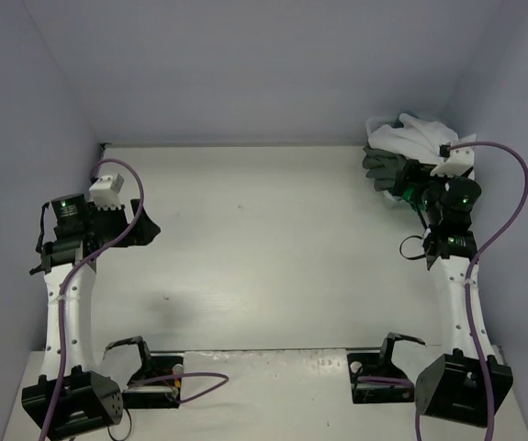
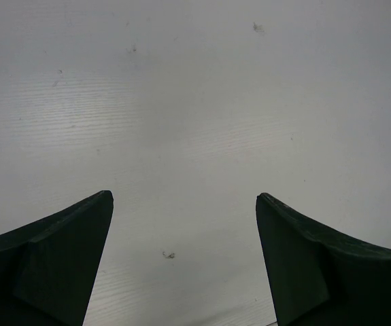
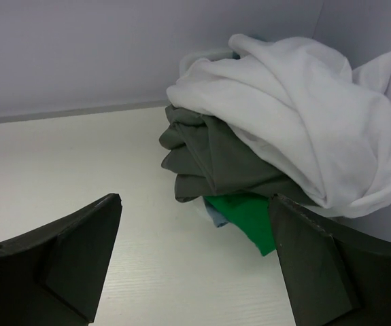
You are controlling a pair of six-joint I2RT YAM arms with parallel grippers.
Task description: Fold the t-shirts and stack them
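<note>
The t-shirts lie crumpled in one heap at the table's far right corner. On top is the white one [image 3: 297,109] [image 1: 410,133], under it the dark grey one [image 3: 215,159] [image 1: 380,165], then the bright green one [image 3: 249,217], with a sliver of pale blue cloth [image 3: 215,216] beside it. My right gripper [image 3: 195,200] [image 1: 409,188] stands open just in front of the heap, nothing between its fingers. Over bare table at the left, my left gripper [image 2: 185,197] [image 1: 144,228] is open and empty too.
Grey walls close the table [image 1: 264,248] at the back and both sides. A white rim [image 3: 198,58] shows behind the heap against the back wall. Small dark specks [image 2: 169,255] mark the tabletop. The arm bases and cables sit at the near edge.
</note>
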